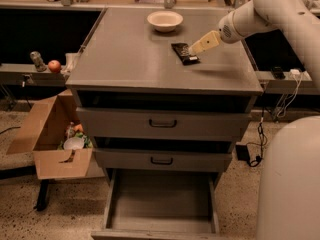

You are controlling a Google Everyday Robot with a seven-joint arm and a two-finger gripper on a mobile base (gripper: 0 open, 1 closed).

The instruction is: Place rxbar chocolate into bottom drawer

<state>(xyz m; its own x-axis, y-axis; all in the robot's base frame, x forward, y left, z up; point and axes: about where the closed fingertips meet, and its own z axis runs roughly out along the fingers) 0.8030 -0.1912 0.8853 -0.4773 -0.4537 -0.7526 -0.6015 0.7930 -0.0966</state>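
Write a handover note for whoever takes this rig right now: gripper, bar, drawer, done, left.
Gripper: low over the cabinet top, at the right edge of the rxbar chocolate. The bar is not lifted.
Bar: lies flat on the cabinet top, nearer the front than the cream bowl and apart from it.
Bottom drawer: pulled open, grey floor showing.
Done: drawer open, gripper at the bar.
Left: grasp the bar, lift it, carry it down, and release it in the bottom drawer.
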